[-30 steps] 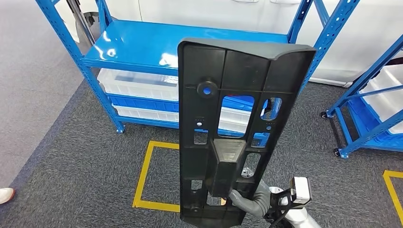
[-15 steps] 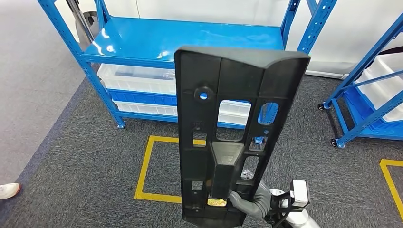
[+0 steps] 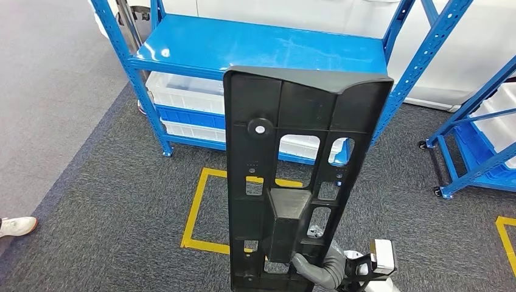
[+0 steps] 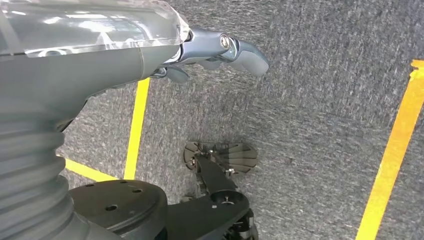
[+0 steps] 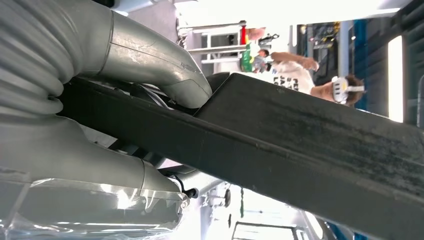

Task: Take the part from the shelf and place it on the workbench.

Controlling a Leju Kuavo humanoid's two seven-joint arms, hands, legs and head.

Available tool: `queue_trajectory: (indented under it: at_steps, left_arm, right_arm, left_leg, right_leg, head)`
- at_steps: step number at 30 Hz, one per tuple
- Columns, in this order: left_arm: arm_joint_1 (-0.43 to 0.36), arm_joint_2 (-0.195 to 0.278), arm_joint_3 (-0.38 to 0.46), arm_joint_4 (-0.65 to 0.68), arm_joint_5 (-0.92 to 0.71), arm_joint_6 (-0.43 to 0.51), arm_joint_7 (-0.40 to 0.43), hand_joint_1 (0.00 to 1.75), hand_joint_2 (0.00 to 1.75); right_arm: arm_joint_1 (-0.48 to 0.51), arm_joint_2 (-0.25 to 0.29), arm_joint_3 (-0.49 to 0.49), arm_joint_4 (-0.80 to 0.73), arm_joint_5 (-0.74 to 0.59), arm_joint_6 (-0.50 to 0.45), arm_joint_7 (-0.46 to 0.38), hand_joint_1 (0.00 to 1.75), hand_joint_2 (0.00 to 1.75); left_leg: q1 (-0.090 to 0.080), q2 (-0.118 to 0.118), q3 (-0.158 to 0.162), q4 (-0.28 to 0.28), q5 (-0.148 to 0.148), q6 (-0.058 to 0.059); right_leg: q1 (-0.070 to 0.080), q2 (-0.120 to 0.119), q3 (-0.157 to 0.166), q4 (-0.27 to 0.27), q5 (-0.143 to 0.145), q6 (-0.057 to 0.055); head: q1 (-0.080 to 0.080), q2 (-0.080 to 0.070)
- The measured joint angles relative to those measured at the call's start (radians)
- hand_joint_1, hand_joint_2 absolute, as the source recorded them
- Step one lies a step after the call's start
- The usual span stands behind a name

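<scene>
A long black plastic part with several cut-outs stands upright in front of me in the head view. My right hand grips it near its lower end, beside the raised box-shaped block. In the right wrist view, the grey thumb presses on one face of the part and the fingers clamp the other. My left hand hangs over the carpet, its fingers apart and nothing in them. Behind the part stands the blue shelf, its top board bare.
White bins sit on the blue shelf's lower level. A second blue rack on castors is at the right. Yellow tape marks a square on the grey carpet. A person's shoe is at the left edge. A person stands in the background.
The whole picture has shifted, so the camera has moved: the shelf now sits further right and a little higher. The part stays upright in my right hand.
</scene>
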Motion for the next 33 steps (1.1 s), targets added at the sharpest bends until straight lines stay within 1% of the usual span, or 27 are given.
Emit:
queue_trajectory:
  at_steps: [1,2,3,4,5,6,7,9,11,12,13,14,16,17,18,19,20,21,23,24,25,27,28,29,30,31,33]
  left_arm:
    - [0.000,0.000,0.000,0.000,0.000,0.000,0.001,0.00,1.75]
    - [0.000,0.000,0.000,0.000,0.000,0.001,0.002,0.00,1.75]
    - [0.001,0.000,0.000,0.000,0.000,0.002,0.003,0.00,1.75]
    - [0.002,0.000,0.000,0.000,0.000,0.002,0.003,0.00,1.75]
    - [0.002,0.000,0.000,0.000,0.000,0.003,0.003,0.00,1.75]
    - [0.002,-0.001,0.000,0.000,0.000,0.003,0.004,0.00,1.75]
    - [0.000,-0.002,0.000,0.000,-0.001,0.003,0.004,0.00,1.75]
    - [-0.003,-0.004,0.000,0.001,-0.004,0.003,0.005,0.00,1.75]
    - [-0.003,-0.004,0.000,0.001,-0.009,0.003,0.008,0.00,1.75]
    - [-0.002,-0.004,-0.001,0.001,-0.011,0.003,0.010,0.00,1.75]
    - [-0.001,-0.003,-0.001,0.001,-0.014,0.003,0.012,0.00,1.75]
    - [-0.002,-0.003,-0.002,0.001,-0.016,0.003,0.015,0.00,1.75]
    - [-0.007,-0.003,-0.003,0.001,-0.020,0.003,0.020,0.00,1.75]
    - [-0.009,-0.003,-0.004,0.001,-0.021,0.004,0.023,0.00,1.75]
    - [-0.009,-0.003,-0.005,0.001,-0.022,0.004,0.024,0.00,1.75]
    - [-0.009,-0.003,-0.005,0.001,-0.022,0.004,0.026,0.00,1.75]
    - [-0.008,-0.003,-0.006,0.001,-0.022,0.005,0.027,0.00,1.75]
    - [-0.008,-0.003,-0.006,0.001,-0.022,0.005,0.028,0.00,1.75]
    - [-0.011,-0.003,-0.007,0.001,-0.023,0.006,0.028,0.00,1.75]
    - [-0.013,-0.002,-0.007,0.001,-0.023,0.007,0.028,0.00,1.75]
    - [-0.013,-0.002,-0.008,0.001,-0.023,0.007,0.027,0.00,1.75]
    - [-0.010,-0.002,-0.008,0.001,-0.023,0.008,0.027,0.00,1.75]
    - [-0.009,-0.002,-0.008,0.001,-0.023,0.008,0.027,0.00,1.75]
    - [-0.009,-0.002,-0.008,0.001,-0.023,0.009,0.027,0.00,1.75]
    - [-0.010,-0.002,-0.008,0.001,-0.023,0.009,0.027,0.00,1.75]
    - [-0.012,-0.002,-0.008,0.001,-0.023,0.009,0.027,0.00,1.75]
    - [-0.014,-0.002,-0.008,0.001,-0.023,0.009,0.027,0.00,1.75]
  right_arm:
    - [0.000,0.003,-0.001,0.002,-0.003,0.004,-0.004,1.75,1.75]
    - [0.000,0.004,-0.002,0.005,-0.006,0.006,-0.007,1.75,1.75]
    - [-0.001,0.005,-0.003,0.008,-0.011,0.008,-0.009,1.75,1.75]
    - [-0.002,0.005,-0.004,0.012,-0.015,0.010,-0.012,1.75,1.75]
    - [-0.005,0.005,-0.005,0.015,-0.018,0.010,-0.014,1.75,1.75]
    - [-0.010,0.005,-0.006,0.017,-0.020,0.008,-0.016,1.75,1.75]
    - [-0.014,0.006,-0.006,0.018,-0.020,0.006,-0.015,1.75,1.75]
    - [-0.020,0.007,-0.006,0.017,-0.017,-0.003,-0.010,1.75,1.75]
    - [-0.021,0.008,-0.006,0.015,-0.016,-0.011,-0.003,1.75,1.75]
    - [-0.022,0.008,-0.006,0.015,-0.016,-0.013,-0.001,1.75,1.75]
    - [-0.024,0.008,-0.006,0.014,-0.016,-0.013,0.000,1.75,1.75]
    - [-0.026,0.007,-0.006,0.013,-0.017,-0.014,0.001,1.75,1.75]
    - [-0.029,0.004,-0.006,0.012,-0.019,-0.015,0.002,1.75,1.75]
    - [-0.030,0.003,-0.006,0.012,-0.021,-0.015,0.004,1.75,1.75]
    - [-0.032,0.003,-0.006,0.012,-0.022,-0.016,0.006,1.75,1.75]
    - [-0.034,0.003,-0.006,0.012,-0.024,-0.016,0.009,1.75,1.75]
    - [-0.036,0.003,-0.006,0.012,-0.027,-0.016,0.012,1.75,1.75]
    - [-0.038,0.003,-0.006,0.012,-0.029,-0.016,0.014,1.75,1.75]
    - [-0.043,0.003,-0.006,0.012,-0.034,-0.017,0.015,1.75,1.75]
    - [-0.046,0.003,-0.006,0.012,-0.035,-0.018,0.015,1.75,1.75]
    - [-0.047,0.003,-0.006,0.012,-0.036,-0.020,0.015,1.75,1.75]
    - [-0.049,0.003,-0.006,0.011,-0.036,-0.023,0.015,1.75,1.75]
    - [-0.050,0.003,-0.006,0.011,-0.036,-0.025,0.015,1.75,1.75]
    - [-0.051,0.003,-0.006,0.010,-0.037,-0.025,0.014,1.75,1.75]
    - [-0.052,0.004,-0.006,0.009,-0.037,-0.026,0.014,1.75,1.75]
    - [-0.051,0.004,-0.006,0.009,-0.037,-0.026,0.014,1.75,1.75]
    - [-0.047,0.006,-0.006,0.010,-0.038,-0.026,0.014,1.75,1.75]
  left_leg:
    - [-0.003,-0.006,-0.005,0.000,0.003,0.004]
    - [-0.006,-0.013,-0.010,0.001,0.006,0.007]
    - [-0.010,-0.022,-0.014,0.003,0.008,0.008]
    - [-0.013,-0.032,-0.016,0.005,0.010,0.008]
    - [-0.015,-0.042,-0.017,0.007,0.012,0.007]
    - [-0.016,-0.052,-0.019,0.009,0.013,0.006]
    - [-0.018,-0.062,-0.022,0.013,0.015,0.003]
    - [-0.016,-0.079,-0.032,0.017,0.020,-0.006]
    - [-0.014,-0.098,-0.041,0.015,0.030,-0.021]
    - [-0.015,-0.096,-0.045,0.016,0.030,-0.027]
    - [-0.017,-0.080,-0.053,0.030,0.019,-0.033]
    - [-0.019,-0.058,-0.069,0.064,-0.004,-0.038]
    - [-0.014,-0.012,-0.118,0.183,-0.074,-0.049]
    - [-0.011,-0.004,-0.141,0.243,-0.101,-0.053]
    - [-0.008,0.000,-0.151,0.278,-0.112,-0.058]
    - [-0.005,0.003,-0.144,0.280,-0.106,-0.061]
    - [-0.004,0.007,-0.119,0.244,-0.085,-0.063]
    - [-0.003,0.018,-0.078,0.180,-0.056,-0.062]
    - [-0.009,0.052,-0.007,0.055,-0.021,-0.049]
    - [-0.013,0.062,0.010,0.021,-0.015,-0.039]
    - [-0.017,0.064,0.013,0.009,-0.017,-0.029]
    - [-0.017,0.046,0.008,0.005,-0.010,-0.015]
    - [-0.015,0.037,0.009,-0.002,-0.005,-0.008]
    - [-0.012,0.029,0.010,-0.008,0.001,-0.001]
    - [-0.009,0.020,0.011,-0.014,0.007,0.005]
    - [-0.009,0.012,0.008,-0.016,0.010,0.009]
    - [-0.009,-0.011,-0.001,-0.013,0.015,0.013]
  right_leg:
    - [0.001,0.006,-0.036,0.075,-0.033,-0.002]
    - [0.003,0.008,-0.065,0.135,-0.054,-0.003]
    - [0.004,0.010,-0.078,0.161,-0.053,-0.007]
    - [0.006,0.012,-0.070,0.145,-0.031,-0.012]
    - [0.008,0.018,-0.045,0.093,0.004,-0.018]
    - [0.011,0.036,-0.008,0.020,0.041,-0.027]
    - [0.013,0.057,0.023,-0.047,0.066,-0.034]
    - [0.017,0.085,0.052,-0.116,0.083,-0.040]
    - [0.018,0.071,0.050,-0.123,0.088,-0.041]
    - [0.016,0.059,0.051,-0.128,0.093,-0.044]
    - [0.013,0.046,0.051,-0.134,0.099,-0.048]
    - [0.010,0.032,0.051,-0.139,0.104,-0.051]
    - [0.012,0.003,0.047,-0.142,0.108,-0.056]
    - [0.013,-0.012,0.045,-0.141,0.108,-0.057]
    - [0.014,-0.025,0.043,-0.140,0.108,-0.057]
    - [0.014,-0.038,0.042,-0.138,0.108,-0.057]
    - [0.014,-0.051,0.041,-0.136,0.108,-0.056]
    - [0.015,-0.062,0.040,-0.134,0.107,-0.055]
    - [0.018,-0.082,0.040,-0.131,0.105,-0.048]
    - [0.020,-0.090,0.040,-0.131,0.105,-0.043]
    - [0.022,-0.097,0.040,-0.131,0.106,-0.039]
    - [0.023,-0.110,0.040,-0.133,0.107,-0.029]
    - [0.021,-0.101,0.040,-0.129,0.103,-0.024]
    - [0.019,-0.082,0.034,-0.115,0.090,-0.020]
    - [0.017,-0.053,0.017,-0.076,0.064,-0.016]
    - [0.015,-0.020,-0.010,-0.017,0.031,-0.014]
    - [0.014,0.010,-0.077,0.122,-0.028,-0.010]
  head:
    - [0.000,0.000]
    - [0.000,0.000]
    - [0.000,0.000]
    - [0.000,0.000]
    - [0.000,0.000]
    - [0.000,0.000]
    - [0.000,0.000]
    - [0.000,0.000]
    - [0.000,0.000]
    - [0.000,0.000]
    - [0.000,0.000]
    - [0.000,0.000]
    - [-0.001,0.000]
    - [-0.001,0.000]
    - [0.000,0.000]
    - [0.000,0.000]
    - [0.000,0.000]
    - [0.000,0.000]
    - [0.000,0.000]
    - [0.000,0.000]
    - [0.000,0.000]
    - [0.000,0.000]
    - [0.000,0.000]
    - [0.000,0.000]
    - [0.000,0.000]
    - [0.000,0.000]
    - [0.000,0.000]
